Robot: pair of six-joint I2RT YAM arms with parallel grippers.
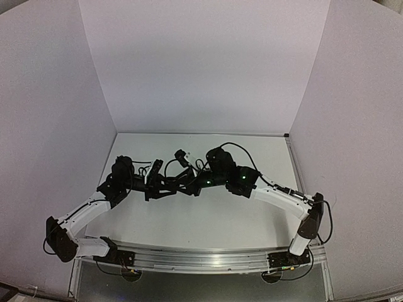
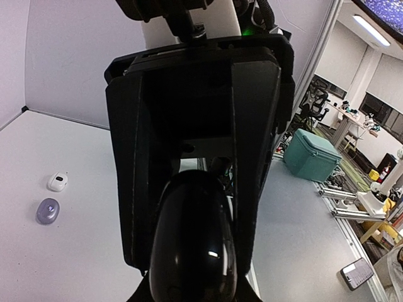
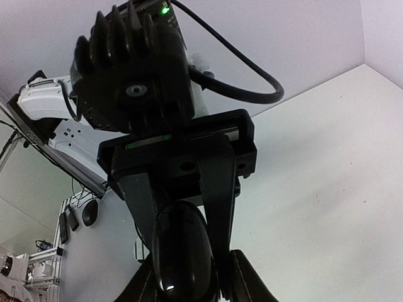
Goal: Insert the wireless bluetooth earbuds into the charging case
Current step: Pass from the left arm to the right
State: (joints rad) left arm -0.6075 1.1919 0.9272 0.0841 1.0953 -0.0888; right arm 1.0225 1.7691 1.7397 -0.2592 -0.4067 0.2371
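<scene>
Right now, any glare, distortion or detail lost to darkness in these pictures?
Top view: the walls bow from wide-angle distortion; the dark arms merge into one tangle. Left wrist view: small glints on the glossy black case; the ceiling light is blown out. Right wrist view: the case sits in shadow, one glint near its bottom.

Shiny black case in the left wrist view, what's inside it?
Only the glossy outer shell of the shiny black case shows. It looks closed, so whatever is inside is covered.
</scene>
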